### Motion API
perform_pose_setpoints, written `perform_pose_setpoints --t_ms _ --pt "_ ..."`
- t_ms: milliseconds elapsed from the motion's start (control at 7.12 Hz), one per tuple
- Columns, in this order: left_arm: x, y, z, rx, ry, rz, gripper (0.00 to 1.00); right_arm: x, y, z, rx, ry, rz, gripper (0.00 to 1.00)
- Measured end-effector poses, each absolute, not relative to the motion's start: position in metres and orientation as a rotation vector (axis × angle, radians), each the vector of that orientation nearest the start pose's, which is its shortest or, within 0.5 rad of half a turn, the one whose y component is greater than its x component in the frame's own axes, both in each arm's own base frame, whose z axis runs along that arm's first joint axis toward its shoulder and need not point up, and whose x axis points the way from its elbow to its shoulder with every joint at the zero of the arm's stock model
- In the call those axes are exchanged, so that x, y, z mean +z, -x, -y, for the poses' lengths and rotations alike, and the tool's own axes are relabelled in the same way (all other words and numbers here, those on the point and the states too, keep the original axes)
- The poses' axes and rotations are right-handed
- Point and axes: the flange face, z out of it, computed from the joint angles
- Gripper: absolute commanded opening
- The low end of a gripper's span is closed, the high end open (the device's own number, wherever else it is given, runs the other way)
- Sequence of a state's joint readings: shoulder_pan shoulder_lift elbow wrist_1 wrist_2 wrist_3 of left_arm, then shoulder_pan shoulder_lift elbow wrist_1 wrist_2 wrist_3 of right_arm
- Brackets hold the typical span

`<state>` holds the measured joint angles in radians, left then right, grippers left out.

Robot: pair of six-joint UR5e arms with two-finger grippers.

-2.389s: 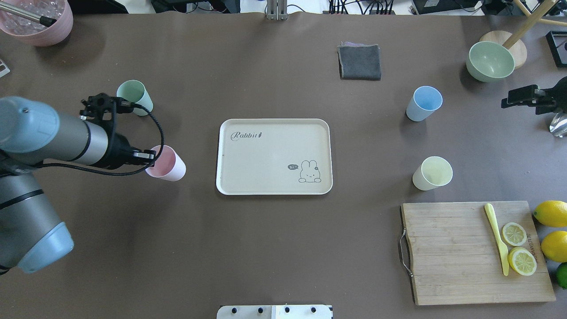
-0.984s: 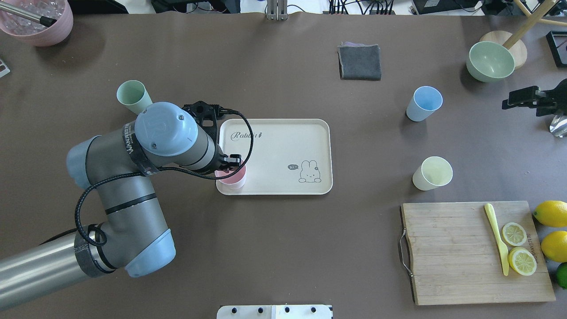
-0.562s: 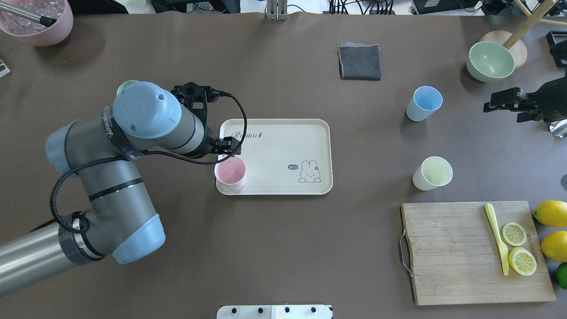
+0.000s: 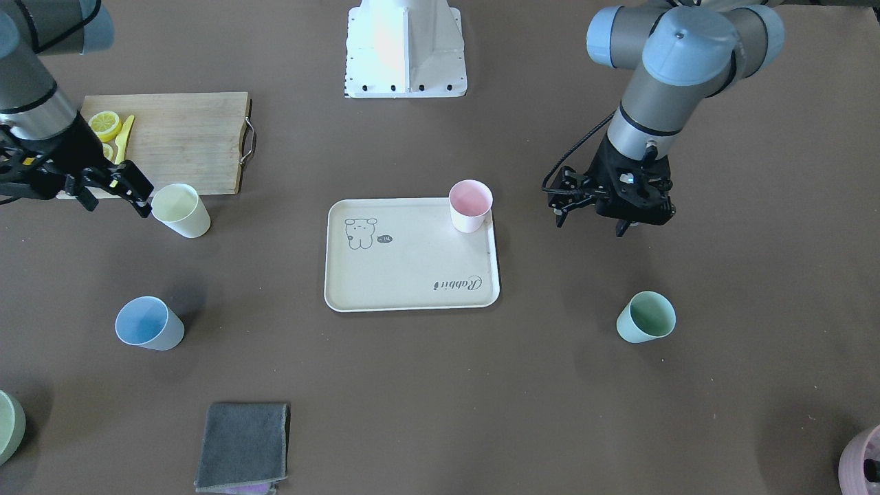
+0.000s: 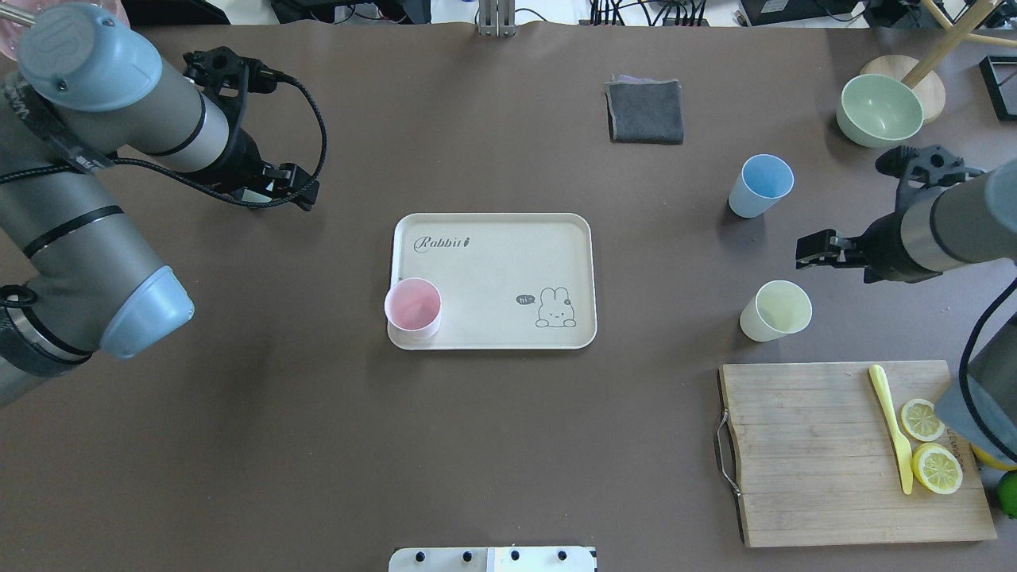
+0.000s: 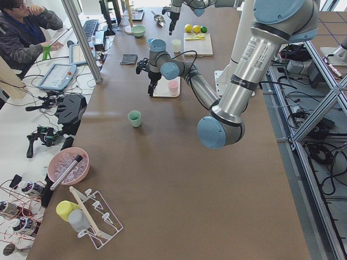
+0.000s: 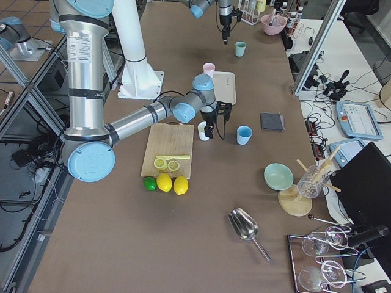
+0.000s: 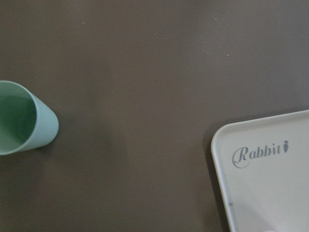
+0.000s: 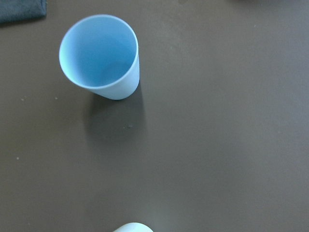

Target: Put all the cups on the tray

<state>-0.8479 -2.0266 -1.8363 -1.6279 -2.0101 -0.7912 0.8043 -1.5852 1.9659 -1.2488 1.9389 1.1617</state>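
Note:
The cream tray (image 5: 508, 262) lies mid-table. The pink cup (image 5: 412, 308) stands upright in its near-left corner, free of any gripper. My left gripper (image 4: 643, 221) is open and empty, above the table left of the tray. The mint green cup (image 4: 645, 317) stands beyond it, hidden under my arm in the overhead view, and shows at the left edge of the left wrist view (image 8: 21, 118). My right gripper (image 5: 818, 250) is open and empty, just right of and above the pale yellow cup (image 5: 776, 311). The light blue cup (image 5: 761, 185) stands farther back.
A wooden cutting board (image 5: 818, 453) with lemon slices and a yellow knife lies near right, with whole lemons beside it. A grey cloth (image 5: 645, 111) and a pale-green bowl (image 5: 879, 110) are at the back right. A mauve pot (image 4: 863, 457) stands at the far left corner.
My left gripper carried the pink cup onto the tray, let it go and drew back to the far left. My right arm moved in toward the yellow cup.

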Motion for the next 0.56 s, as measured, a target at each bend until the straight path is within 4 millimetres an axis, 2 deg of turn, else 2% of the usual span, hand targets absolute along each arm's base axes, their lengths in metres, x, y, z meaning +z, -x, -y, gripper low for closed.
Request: perform_pose_setpoints --t_ms 141,281,422,562 --pt "0.283 -0.334 0.525 0.108 -0.274 -0.821 0.98 0.457 0.291 0.414 0.213 -0.1 0.742 0.98" --pt "0.285 -0.332 0.527 0.108 -0.275 -0.817 0.98 0.46 0.3 0.408 0.191 -0.096 0.732 0.94" --pt "0.286 -0.332 0.527 0.107 -0.276 -0.815 0.98 0.459 0.306 0.401 0.174 -0.093 0.733 0.2" --pt "0.286 -0.332 0.527 0.107 -0.277 -0.814 0.98 0.457 0.31 0.396 0.168 -0.09 0.736 0.0"
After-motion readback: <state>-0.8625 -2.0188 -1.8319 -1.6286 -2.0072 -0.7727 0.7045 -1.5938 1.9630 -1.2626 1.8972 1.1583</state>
